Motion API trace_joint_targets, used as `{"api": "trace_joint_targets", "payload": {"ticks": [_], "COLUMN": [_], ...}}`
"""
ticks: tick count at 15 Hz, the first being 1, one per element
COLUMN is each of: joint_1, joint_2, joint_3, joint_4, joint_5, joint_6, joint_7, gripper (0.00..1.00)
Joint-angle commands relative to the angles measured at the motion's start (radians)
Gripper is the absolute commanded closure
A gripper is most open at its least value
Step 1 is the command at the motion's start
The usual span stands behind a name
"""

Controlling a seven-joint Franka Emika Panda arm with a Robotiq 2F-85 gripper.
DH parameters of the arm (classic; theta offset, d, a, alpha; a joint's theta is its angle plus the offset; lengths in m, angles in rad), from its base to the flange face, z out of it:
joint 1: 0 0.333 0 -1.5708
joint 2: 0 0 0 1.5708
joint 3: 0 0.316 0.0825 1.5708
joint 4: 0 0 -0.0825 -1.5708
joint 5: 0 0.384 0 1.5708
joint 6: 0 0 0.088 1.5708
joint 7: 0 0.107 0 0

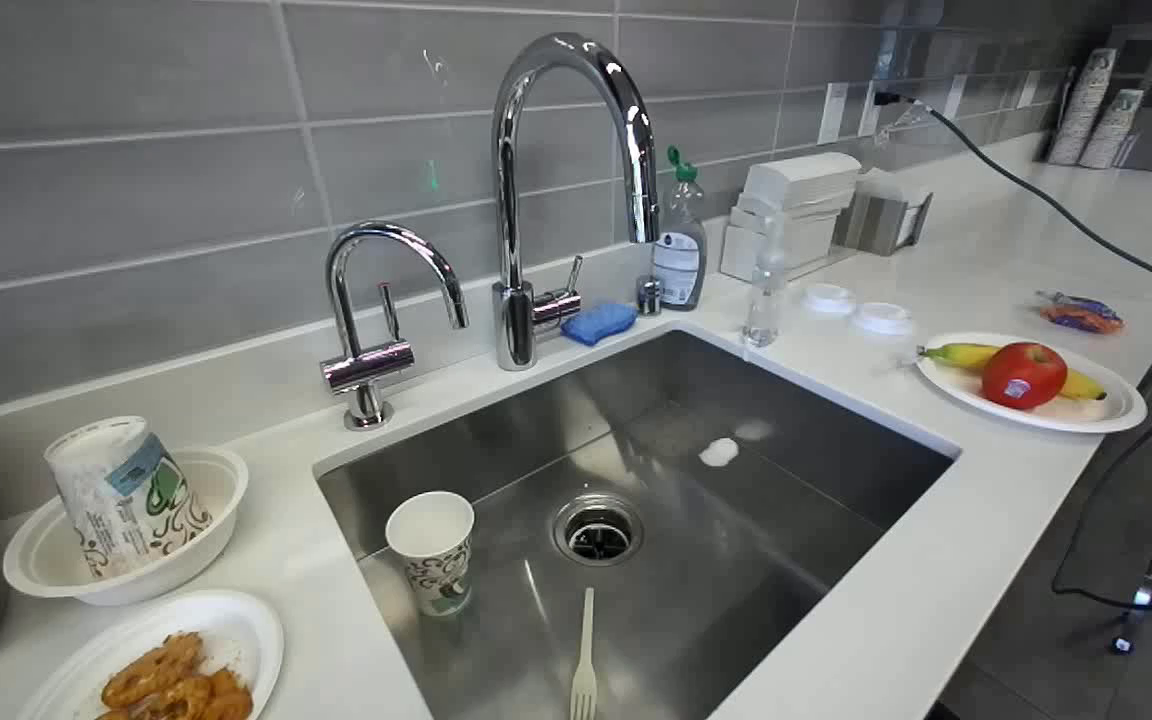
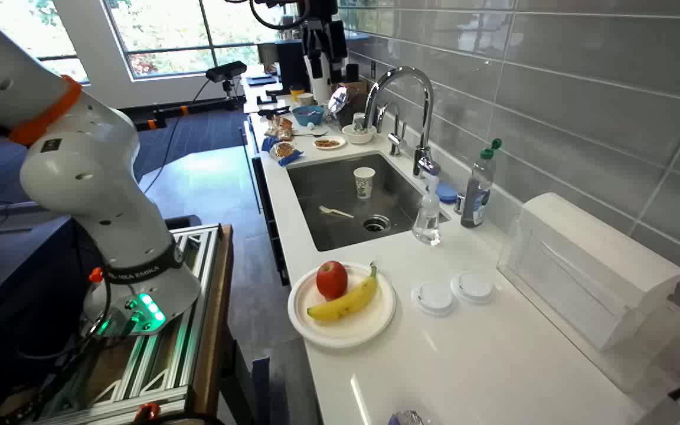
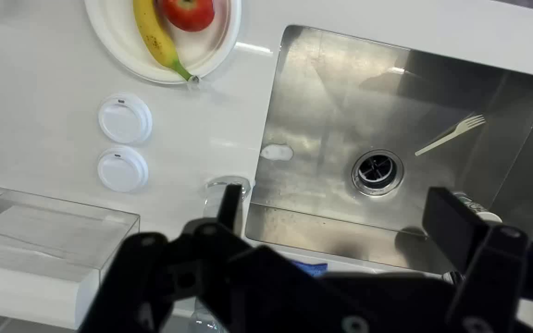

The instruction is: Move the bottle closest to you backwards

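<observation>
Cannot fully see, behind the gripper point(image 3: 336, 199) in the wrist view, the clear bottle point(image 3: 214, 200) beside the sink point(image 3: 322, 120) or the cup point(image 3: 477, 207) inside it; nor, in an exterior view, the food plate point(image 1: 258, 622) near the sink, cut off below.

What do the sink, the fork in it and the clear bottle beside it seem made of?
The sink looks like brushed stainless steel: grey, with soft, blurry reflections. The fork seems plastic or a plant-based substitute, being pale cream and fairly matte. The clear bottle is smooth and see-through with bright glints: probably plastic, possibly glass.
</observation>
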Motion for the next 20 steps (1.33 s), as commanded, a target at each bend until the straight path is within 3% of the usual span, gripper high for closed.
{"api": "trace_joint_targets", "payload": {"ticks": [1, 13, 20], "joint_1": [0.005, 0.005, -0.050], "joint_2": [0.001, 0.001, 0.237], "joint_3": [-0.004, -0.003, 0.086], "joint_4": [0.002, 0.002, 0.209], "joint_5": [-0.002, -0.002, 0.013], "joint_6": [-0.002, -0.002, -0.019], "joint_7": [0.002, 0.002, 0.458], "gripper": [0.00, 0.00, 0.00]}}
